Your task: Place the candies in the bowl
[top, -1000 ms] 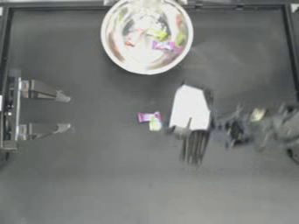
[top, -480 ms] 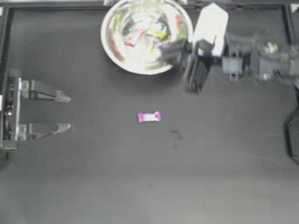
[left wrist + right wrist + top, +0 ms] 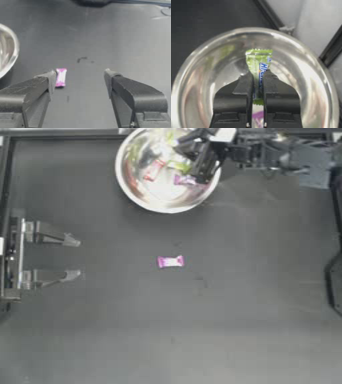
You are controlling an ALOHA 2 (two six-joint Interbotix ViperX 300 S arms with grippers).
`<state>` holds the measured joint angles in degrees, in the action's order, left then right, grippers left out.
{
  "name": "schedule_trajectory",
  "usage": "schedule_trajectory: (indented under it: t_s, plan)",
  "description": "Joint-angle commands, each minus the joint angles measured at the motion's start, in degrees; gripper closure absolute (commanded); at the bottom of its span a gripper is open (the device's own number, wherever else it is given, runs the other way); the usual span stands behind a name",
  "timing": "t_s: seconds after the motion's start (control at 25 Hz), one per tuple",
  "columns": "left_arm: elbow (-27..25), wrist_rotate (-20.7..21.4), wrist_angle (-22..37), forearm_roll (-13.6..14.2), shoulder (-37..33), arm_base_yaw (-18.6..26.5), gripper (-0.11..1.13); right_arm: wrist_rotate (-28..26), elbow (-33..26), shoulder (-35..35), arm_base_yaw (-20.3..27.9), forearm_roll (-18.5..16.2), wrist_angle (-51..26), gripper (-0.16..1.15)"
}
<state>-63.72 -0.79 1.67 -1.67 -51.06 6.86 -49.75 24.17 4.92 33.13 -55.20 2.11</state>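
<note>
Dark table (image 3: 200,328), right gripper (image 3: 258,76) over bowl (image 3: 311,75), clamping yellow-green candy (image 3: 258,63).

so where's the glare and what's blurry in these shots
Top view: the bowl throws bright white reflections that wash out the candies inside, and the right gripper over it is smeared. Right wrist view: streaky highlights along the bowl wall; the yellow-green candy clamped in the jaws is soft. Left wrist view: the left gripper is fairly sharp, the pink candy blurrier.
</note>
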Motion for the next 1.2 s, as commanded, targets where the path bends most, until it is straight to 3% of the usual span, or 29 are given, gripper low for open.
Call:
schedule_trajectory:
  t_s: [0.04,0.28,0.4,0.48,0.64,0.72,0.84,1.2]
  plan:
    - [0.6,0.0,-0.5,-0.1,0.4,0.0,0.09,0.0,-4.0,2.4,0.0,-1.7,-0.1,0.63]
    - [0.5,-0.1,-0.5,-0.1,0.4,0.0,0.09,0.3,-6.5,5.9,0.0,-2.5,-0.9,0.63]
    - [0.6,-0.1,-0.5,-0.1,0.4,0.0,0.09,0.1,-6.8,6.5,-0.1,-5.1,-0.8,0.6]
    - [0.6,-0.1,-0.5,-0.1,0.4,0.0,0.09,0.0,-6.8,6.9,-0.1,-6.1,-0.8,0.48]
    - [0.6,-0.1,-0.5,-0.1,0.4,0.0,0.09,-0.4,-6.8,7.3,-0.1,-6.1,1.2,0.01]
    - [0.6,-0.1,-0.5,-0.1,0.4,0.0,0.09,-0.6,-6.7,7.2,-0.1,-5.4,2.9,-0.11]
    - [0.6,-0.1,-0.5,-0.2,0.4,0.0,0.09,-0.5,-6.6,6.7,-0.1,-3.8,3.7,0.0]
    - [0.7,0.0,-0.5,-0.1,0.3,0.0,0.09,-0.6,-0.4,-3.2,-1.5,-2.7,8.8,0.0]
